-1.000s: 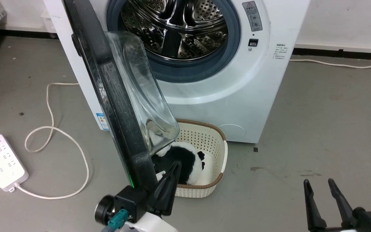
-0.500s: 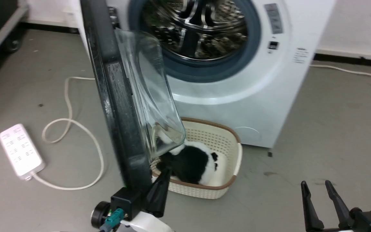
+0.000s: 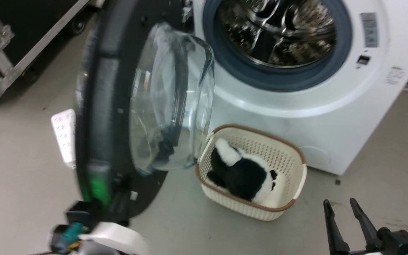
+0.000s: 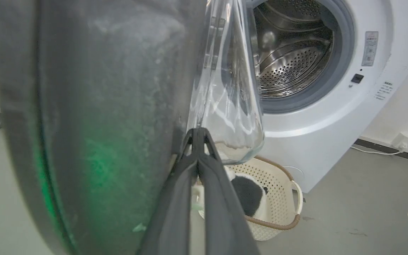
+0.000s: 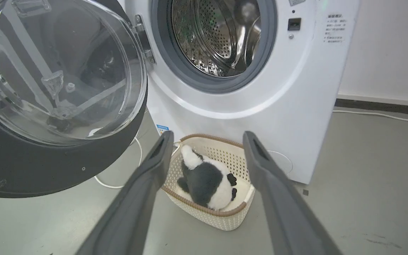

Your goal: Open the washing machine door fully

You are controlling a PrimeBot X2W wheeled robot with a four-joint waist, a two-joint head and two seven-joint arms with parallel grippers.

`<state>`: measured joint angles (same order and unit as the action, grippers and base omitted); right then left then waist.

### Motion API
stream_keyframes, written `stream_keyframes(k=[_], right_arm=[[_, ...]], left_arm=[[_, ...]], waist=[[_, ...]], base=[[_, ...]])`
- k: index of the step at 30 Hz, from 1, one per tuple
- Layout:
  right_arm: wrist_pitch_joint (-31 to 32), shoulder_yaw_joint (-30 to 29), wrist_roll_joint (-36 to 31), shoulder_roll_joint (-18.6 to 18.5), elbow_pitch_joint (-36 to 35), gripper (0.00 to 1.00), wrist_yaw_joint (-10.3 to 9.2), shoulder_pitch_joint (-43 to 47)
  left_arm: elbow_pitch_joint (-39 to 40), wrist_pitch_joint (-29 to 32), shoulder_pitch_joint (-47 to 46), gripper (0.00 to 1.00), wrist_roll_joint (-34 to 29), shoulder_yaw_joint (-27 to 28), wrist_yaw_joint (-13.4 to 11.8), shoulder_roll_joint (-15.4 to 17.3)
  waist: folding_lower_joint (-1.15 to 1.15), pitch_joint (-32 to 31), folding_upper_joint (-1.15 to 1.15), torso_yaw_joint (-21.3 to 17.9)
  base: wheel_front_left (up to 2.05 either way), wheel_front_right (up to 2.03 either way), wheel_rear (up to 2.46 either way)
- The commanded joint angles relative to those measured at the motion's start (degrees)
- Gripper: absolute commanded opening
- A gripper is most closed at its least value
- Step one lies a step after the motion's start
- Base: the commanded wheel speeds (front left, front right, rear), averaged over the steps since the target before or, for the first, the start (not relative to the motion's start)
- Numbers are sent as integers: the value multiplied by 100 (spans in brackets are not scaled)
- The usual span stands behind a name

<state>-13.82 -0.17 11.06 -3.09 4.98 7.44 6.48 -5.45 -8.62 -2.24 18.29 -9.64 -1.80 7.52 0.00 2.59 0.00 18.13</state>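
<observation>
**Left tool (image 4: 197,136) pinched shut against the inside of the open door (image 4: 101,124)**

Its two fingers are closed tip to tip with nothing between them. The tips sit right where the door's black rim meets the glass bowl (image 4: 228,106), on the inner side. That arm comes up from under the door's lower edge, pale wrist (image 3: 115,239) at the bottom of the head view. The right tool (image 3: 343,207) hangs low on the right, fingers spread, holding nothing, well apart from the door. The door is swung wide off the washer (image 3: 296,106), drum (image 3: 282,32) uncovered. The right wrist view gives you the hinge (image 5: 143,35), plus a basket (image 5: 204,216) with a black-and-white soft toy (image 5: 205,184) on the floor just in front of the washer.
</observation>
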Motion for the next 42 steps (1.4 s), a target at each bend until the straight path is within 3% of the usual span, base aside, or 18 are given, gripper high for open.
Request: stream_keyframes(k=[1, 11, 21, 30, 37, 42], right_arm=[[27, 8, -45, 21, -40, 100, 5, -83], [366, -28, -398, 21, -432, 100, 5, -304], [639, -116, -675, 21, -817, 100, 5, -522], [725, -149, -749, 22, -953, 100, 5, -617], [657, -199, -694, 22, -874, 100, 5, -621], [273, -442, -408, 22, -681, 100, 5, -660]], left_arm=[[-10, 18, -110, 0, 56, 128, -35, 105], [-319, 124, -857, 0, 545, 1166, -146, 801], [-1510, 78, -1931, 0, 1215, 2027, 2, 1431], [-2611, -188, -2708, 0, 1331, 2190, 296, 1934], [-3096, -469, -2933, 0, 1077, 1921, 523, 2028], [-2571, -624, -2617, 0, 654, 1509, 641, 1626]], waist=[[0, 184, 0, 138], [0, 954, 0, 259], [0, 1599, 0, 117], [0, 1833, 0, 1], [0, 1643, 0, -69], [0, 1191, 0, -246]], base=[[0, 0, 0], [0, 0, 0], [0, 0, 0], [0, 0, 0], [0, 0, 0], [0, 0, 0]])
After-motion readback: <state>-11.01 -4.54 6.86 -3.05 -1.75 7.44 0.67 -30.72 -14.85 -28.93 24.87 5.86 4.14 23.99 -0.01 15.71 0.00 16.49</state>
